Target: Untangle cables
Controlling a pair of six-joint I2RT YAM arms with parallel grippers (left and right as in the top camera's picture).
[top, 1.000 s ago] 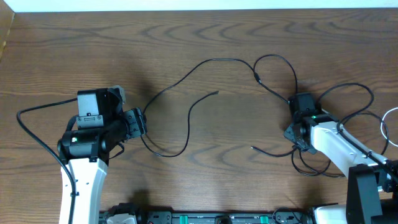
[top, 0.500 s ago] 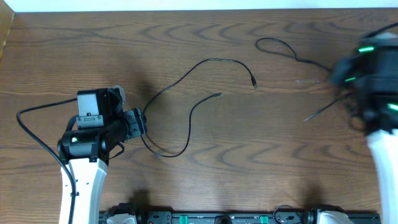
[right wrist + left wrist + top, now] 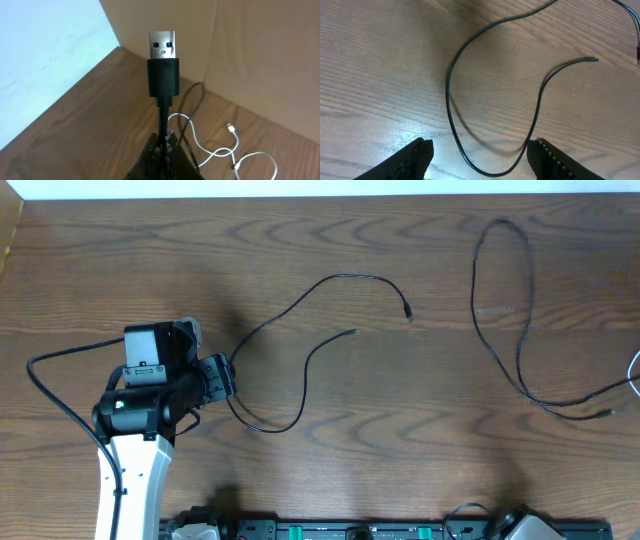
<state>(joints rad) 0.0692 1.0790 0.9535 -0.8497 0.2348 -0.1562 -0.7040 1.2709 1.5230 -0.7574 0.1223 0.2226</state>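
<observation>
Your right gripper (image 3: 164, 139) clamps a thin black USB-tipped cable (image 3: 163, 75) just below its plug. Your left gripper (image 3: 480, 146) gapes, fingers astride a second thin black cable (image 3: 451, 100). These two appear separated. The thin white wire (image 3: 229, 125) looks not yet cleared.

White cable (image 3: 634, 366) cut off, R edge.

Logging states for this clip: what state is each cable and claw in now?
Left cable: loose on table, crossing nothing.
White cable: slack on table.
USB cable: held below its plug, rest looped on table.
Left claw: open over left cable.
Right claw: shut on USB cable.
</observation>
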